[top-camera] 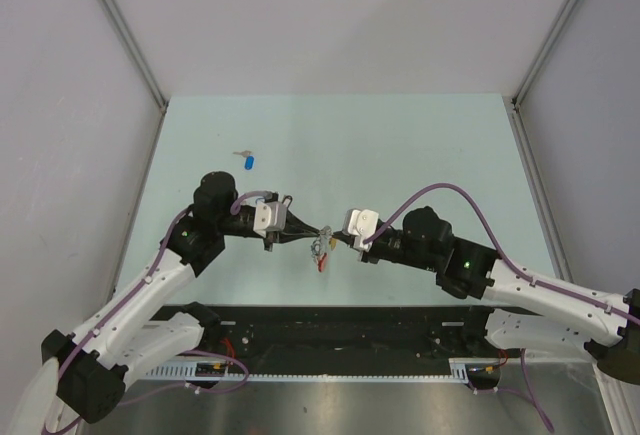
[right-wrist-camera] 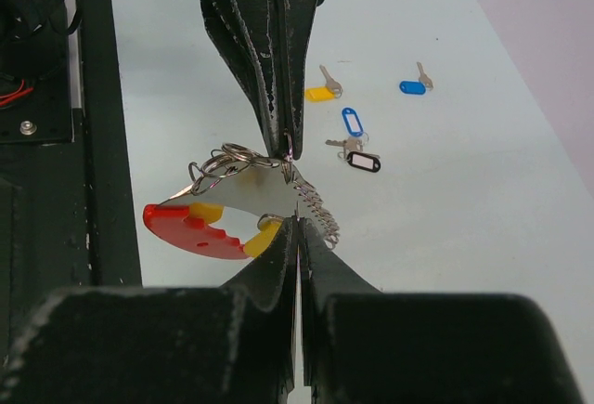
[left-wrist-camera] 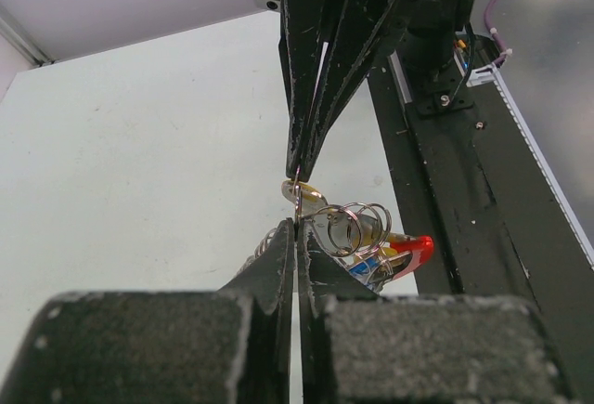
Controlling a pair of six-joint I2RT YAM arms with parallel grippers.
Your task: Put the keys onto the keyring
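At mid-table, overhead view: left gripper [top-camera: 320, 232] and right gripper [top-camera: 337, 238] meet tip to tip, with the keyring [top-camera: 321, 252] hanging just under the meeting point.
Far-left table [top-camera: 420, 145], same view: one blue-tagged key [top-camera: 248, 161] lies loose, well apart from the ring.
Left wrist view, pincers: both pairs of fingers look clenched on the ring's silvery metal part, one from each side; the red arc [left-wrist-camera: 415, 250] dangles to the lower right.
Left wrist view, tags: yellow and blue plastic shows among the coils, so some keys seem already threaded.
Right wrist view, loose keys: a yellow-tagged key [right-wrist-camera: 320, 94], a second blue tag [right-wrist-camera: 351, 121] and a black tag [right-wrist-camera: 364, 161] lie near one another on the surface beyond the grippers.
Progress: partly done, by my reading; four loose keys are left to collect and thread.
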